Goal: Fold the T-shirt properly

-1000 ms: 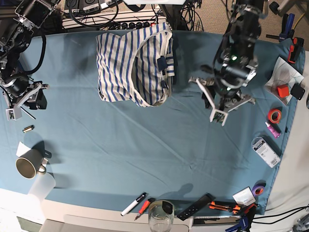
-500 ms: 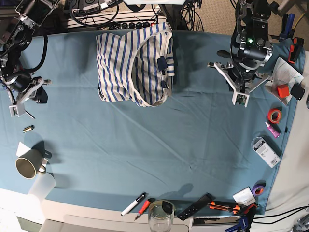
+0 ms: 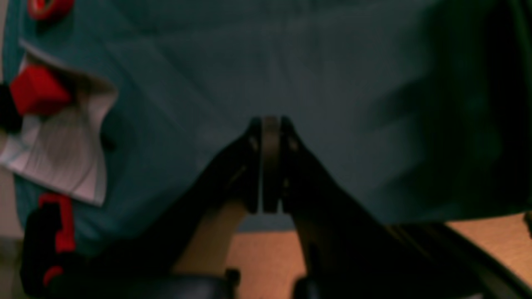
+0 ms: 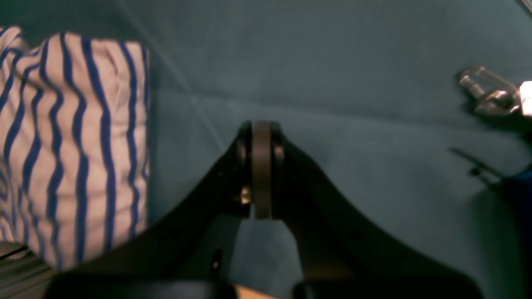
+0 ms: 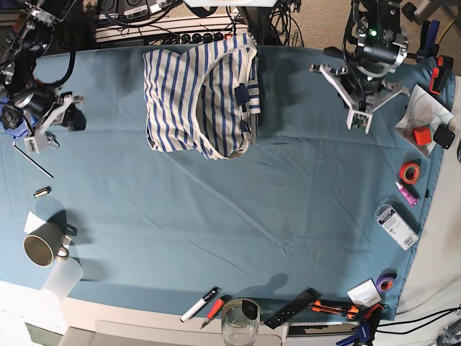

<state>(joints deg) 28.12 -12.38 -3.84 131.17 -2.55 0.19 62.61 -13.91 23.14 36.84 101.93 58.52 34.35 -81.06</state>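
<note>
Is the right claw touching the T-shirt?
Apart. The base view shows bare teal cloth between the right claw and the T-shirt.

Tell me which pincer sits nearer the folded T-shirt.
Right, narrowly. The right pincer sits off the T-shirt toward the table's edge; the left pincer sits off its other side. Both shut, neither touching it.

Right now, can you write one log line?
T-shirt: folded, far table edge | left gripper: shut, empty | right gripper: shut, empty
</note>
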